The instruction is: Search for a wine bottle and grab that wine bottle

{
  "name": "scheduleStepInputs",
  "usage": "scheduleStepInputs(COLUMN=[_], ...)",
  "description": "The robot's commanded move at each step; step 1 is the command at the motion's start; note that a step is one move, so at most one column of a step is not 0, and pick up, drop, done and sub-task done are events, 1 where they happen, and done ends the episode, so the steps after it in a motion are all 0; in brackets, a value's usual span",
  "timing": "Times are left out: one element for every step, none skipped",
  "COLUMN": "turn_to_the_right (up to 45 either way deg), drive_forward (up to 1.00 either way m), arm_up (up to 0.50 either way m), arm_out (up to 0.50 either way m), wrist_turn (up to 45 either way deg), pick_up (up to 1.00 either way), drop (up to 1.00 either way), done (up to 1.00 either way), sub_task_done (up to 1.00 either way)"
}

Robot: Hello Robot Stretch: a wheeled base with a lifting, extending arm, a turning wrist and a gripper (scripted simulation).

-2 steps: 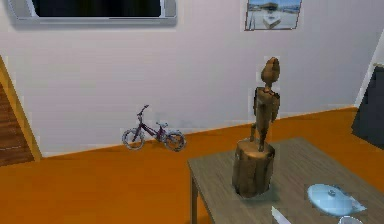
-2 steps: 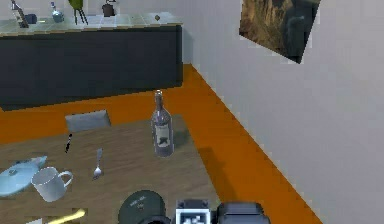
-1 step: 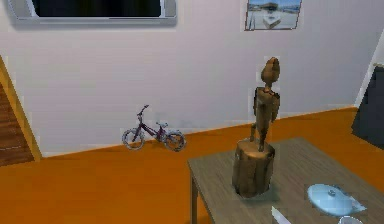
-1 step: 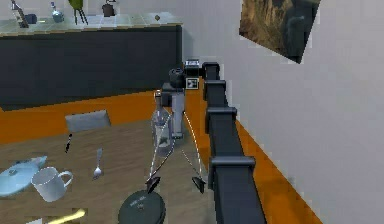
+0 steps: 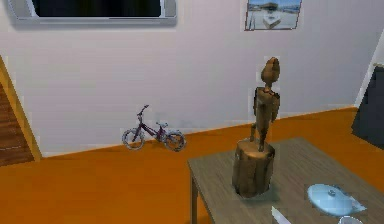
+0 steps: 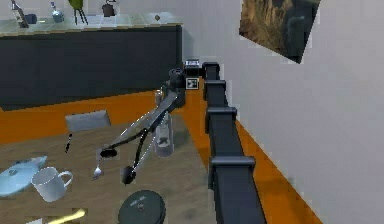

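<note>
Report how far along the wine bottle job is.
Done: the search looks finished, since the arm reaches out over the table with the gripper near a pale, bottle-like thing. In hand: the reach for the grab. I cannot tell whether the gripper holds anything. Left: lifting that thing clear of the table.

A wooden statue stands on the table. A pale blue dish lies right of the statue, and a small bicycle stands left of it, beside the wall.
</note>
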Motion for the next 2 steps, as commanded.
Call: scheduleStepInputs(turn_to_the_right=[0.0,0.0], drive_forward=[0.0,0.0], arm_up=[0.0,0.0], arm_out=[0.0,0.0], wrist_turn=[45.0,45.0], pick_up=[0.0,0.0], drop=[0.0,0.0], done=[0.0,0.0], sub_task_done=[0.0,0.0])
